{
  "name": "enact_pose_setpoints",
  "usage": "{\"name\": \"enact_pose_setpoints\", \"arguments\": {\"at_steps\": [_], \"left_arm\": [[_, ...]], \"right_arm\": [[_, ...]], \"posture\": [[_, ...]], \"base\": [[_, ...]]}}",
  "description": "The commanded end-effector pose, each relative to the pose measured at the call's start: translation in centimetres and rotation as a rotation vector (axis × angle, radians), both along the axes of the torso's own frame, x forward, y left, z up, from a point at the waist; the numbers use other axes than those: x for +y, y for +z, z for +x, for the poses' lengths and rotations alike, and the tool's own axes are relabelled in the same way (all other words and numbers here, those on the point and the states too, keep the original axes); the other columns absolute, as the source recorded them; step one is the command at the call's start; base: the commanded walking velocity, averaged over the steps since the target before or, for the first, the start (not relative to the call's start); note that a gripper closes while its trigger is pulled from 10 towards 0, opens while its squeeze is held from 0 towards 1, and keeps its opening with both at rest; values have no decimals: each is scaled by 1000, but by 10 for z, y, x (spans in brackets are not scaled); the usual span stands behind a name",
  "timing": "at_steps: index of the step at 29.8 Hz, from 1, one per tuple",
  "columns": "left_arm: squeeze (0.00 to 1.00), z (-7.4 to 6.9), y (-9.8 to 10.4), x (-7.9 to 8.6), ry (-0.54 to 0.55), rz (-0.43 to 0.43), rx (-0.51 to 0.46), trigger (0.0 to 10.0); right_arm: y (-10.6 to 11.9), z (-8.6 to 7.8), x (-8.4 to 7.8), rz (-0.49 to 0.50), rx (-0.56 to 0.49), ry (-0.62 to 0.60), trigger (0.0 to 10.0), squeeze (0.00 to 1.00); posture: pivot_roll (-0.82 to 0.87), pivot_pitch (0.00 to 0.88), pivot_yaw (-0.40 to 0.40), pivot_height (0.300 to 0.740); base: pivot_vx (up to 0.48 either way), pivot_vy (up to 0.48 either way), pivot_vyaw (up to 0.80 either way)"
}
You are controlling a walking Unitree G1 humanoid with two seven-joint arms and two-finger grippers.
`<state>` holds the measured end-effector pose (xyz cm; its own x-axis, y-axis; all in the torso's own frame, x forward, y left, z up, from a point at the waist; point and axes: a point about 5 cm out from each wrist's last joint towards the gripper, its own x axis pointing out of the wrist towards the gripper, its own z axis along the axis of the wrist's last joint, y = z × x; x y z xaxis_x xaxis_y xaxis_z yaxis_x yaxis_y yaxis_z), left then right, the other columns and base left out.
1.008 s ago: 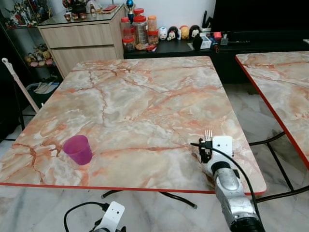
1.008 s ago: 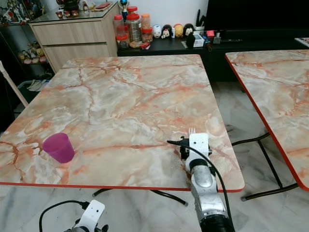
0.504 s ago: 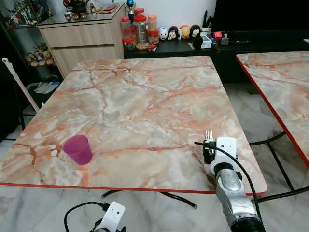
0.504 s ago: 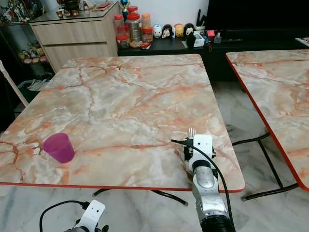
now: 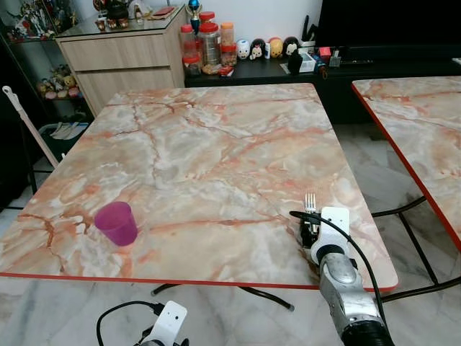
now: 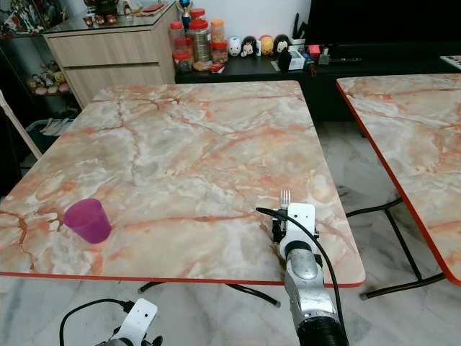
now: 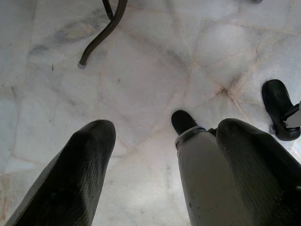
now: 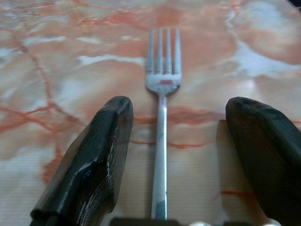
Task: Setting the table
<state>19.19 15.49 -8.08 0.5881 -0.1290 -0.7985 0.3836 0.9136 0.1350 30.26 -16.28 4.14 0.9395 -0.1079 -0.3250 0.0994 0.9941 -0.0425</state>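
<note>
We set the fork down at the near right corner of the marble worktop

Our worktop (image 5: 216, 151) carries a pink cup (image 5: 117, 223) near its front left edge and, well apart from it, the fork (image 8: 161, 136) lying flat on the marble near the front right corner, tines pointing away from us. Our right end effector (image 8: 174, 155) straddles the handle with both fingers (image 8: 89, 165) spread wide, neither one touching the metal, so it holds nothing. To finish well, we judge we should draw straight back along the handle and lift clear without nudging the fork askew. Our left end effector (image 7: 160, 174) hangs idle over the floor, fingers apart and empty.
</note>
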Motion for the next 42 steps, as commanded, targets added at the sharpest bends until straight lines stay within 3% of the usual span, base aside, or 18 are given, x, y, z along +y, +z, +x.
{"name": "enact_pose_setpoints", "arguments": {"at_steps": [1, 42], "left_arm": [[0, -3, -2, 5, 0, 16, 19, 10000], [0, -1, -1, 4, 16, 3, 21, 10000]], "right_arm": [[-5, -1, 8, 15, 33, 27, 10000, 0], [21, 8, 14, 7, -56, -132, 10000, 0]], "posture": [[-15, 0, 79, 740], [-6, 0, 75, 740]], "base": [[0, 0, 0], [0, 0, 0]]}}
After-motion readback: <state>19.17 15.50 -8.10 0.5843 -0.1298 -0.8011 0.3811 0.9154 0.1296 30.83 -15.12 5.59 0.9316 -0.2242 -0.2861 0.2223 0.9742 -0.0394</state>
